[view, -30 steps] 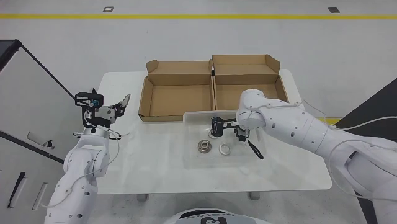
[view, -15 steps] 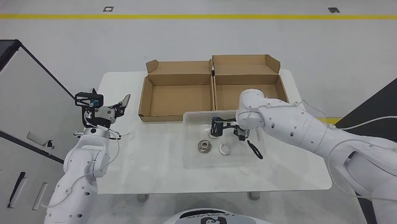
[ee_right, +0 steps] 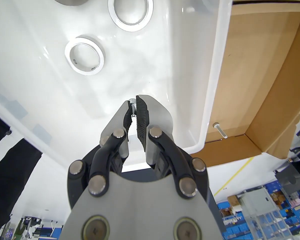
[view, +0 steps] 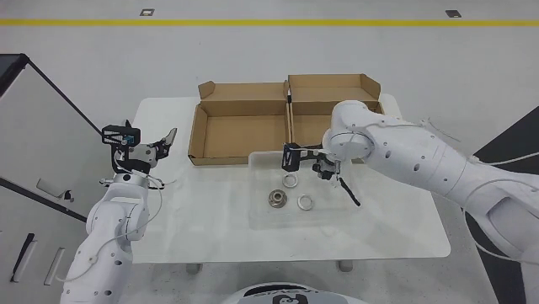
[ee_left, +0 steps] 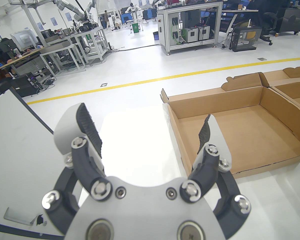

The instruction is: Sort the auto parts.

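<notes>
From above, the white table point(view: 210, 220) carries two open cardboard boxes side by side, the left box point(view: 238, 136) and the right box point(view: 305, 129), with a plastic tray point(view: 255, 188) just in front of them. The right gripper point(view: 290, 158) hangs over the tray's far edge, near the right box. A flange point(view: 275, 196) and two rings point(view: 304, 203) lie in the tray. The left gripper point(view: 162, 141) sits well apart, at the table's left edge.

On the left wrist camera, its jaws are spread wide with nothing between them, and the left box's floor looks bare.

On the right wrist camera, the jaws are clamped on a small bolt point(ee_right: 132, 109) above the tray floor. A second bolt point(ee_right: 220, 130) already lies in the right box. I'd judge the sorting barely begun: one bolt placed, one in hand, three parts waiting.
</notes>
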Tool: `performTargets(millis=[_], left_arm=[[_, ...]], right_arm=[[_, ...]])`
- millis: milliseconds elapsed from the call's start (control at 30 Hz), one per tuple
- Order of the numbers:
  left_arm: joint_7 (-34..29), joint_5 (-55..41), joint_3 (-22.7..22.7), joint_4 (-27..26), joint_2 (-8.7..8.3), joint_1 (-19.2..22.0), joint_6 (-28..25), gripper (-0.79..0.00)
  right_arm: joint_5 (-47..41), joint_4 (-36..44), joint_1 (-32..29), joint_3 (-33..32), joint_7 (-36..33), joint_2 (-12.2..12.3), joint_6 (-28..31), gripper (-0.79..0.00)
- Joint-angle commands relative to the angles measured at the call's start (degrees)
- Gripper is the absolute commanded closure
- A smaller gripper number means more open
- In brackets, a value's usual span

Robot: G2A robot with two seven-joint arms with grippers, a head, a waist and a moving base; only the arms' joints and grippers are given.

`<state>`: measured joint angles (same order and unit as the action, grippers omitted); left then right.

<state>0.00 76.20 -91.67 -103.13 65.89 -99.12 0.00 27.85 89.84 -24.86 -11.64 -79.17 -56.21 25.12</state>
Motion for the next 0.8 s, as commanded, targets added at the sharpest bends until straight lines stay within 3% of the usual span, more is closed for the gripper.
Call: performTargets(millis=[0,333,500,767], left_arm=[[0.0,0.0,0.0,0.0,0.0,0.0,0.0,-0.785],[0.0,0.0,0.0,0.0,0.0,0.0,0.0,-0.785],[0.0,0.0,0.0,0.0,0.0,0.0,0.0,-0.785],[0.0,0.0,0.0,0.0,0.0,0.0,0.0,-0.785]], right_arm=[[-2.55,1.4,0.66,-0.69,0.57,0.84,0.56,0.0],[-12.75,6.71,2.9,-5.54,7.56,4.23,7.55,0.0],[-16.39,5.74,1.14,-9.39,15.14,5.37,13.1,0.0],[-17.77,2.49,-1.49,-13.41,20.0,7.33,19.99,0.0]])
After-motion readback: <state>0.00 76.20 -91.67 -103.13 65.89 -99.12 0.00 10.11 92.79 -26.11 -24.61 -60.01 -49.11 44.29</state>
